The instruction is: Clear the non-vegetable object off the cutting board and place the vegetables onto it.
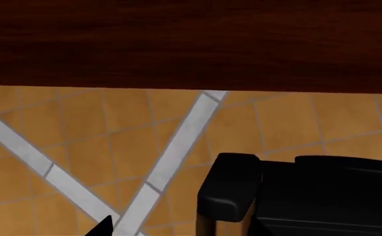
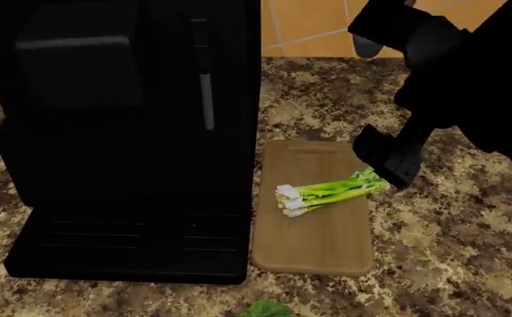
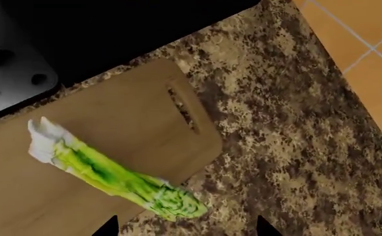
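The tan cutting board (image 2: 313, 244) lies on the granite counter right of the black machine. The green onion bundle (image 2: 326, 191) rests across it, white cut ends toward the machine and leafy tips over the board's right edge. In the right wrist view the bundle (image 3: 112, 174) crosses the board (image 3: 118, 113) near its slot. My right gripper (image 3: 185, 228) hangs open just above the tips, its fingers apart with nothing between them; the head view shows it (image 2: 395, 173) over the board's right edge. Green radish leaves (image 2: 268, 308) peek in at the bottom edge. The non-vegetable object is out of view. My left gripper (image 1: 184, 231) is open, facing the tiled wall.
A big black machine (image 2: 124, 139) fills the counter's left half, tight against the board. Speckled granite counter (image 2: 450, 251) extends to the right and front. An orange tiled wall rises beyond the far edge. The left wrist view shows wall tiles, a dark wooden panel (image 1: 191, 44) and a black part (image 1: 309, 196).
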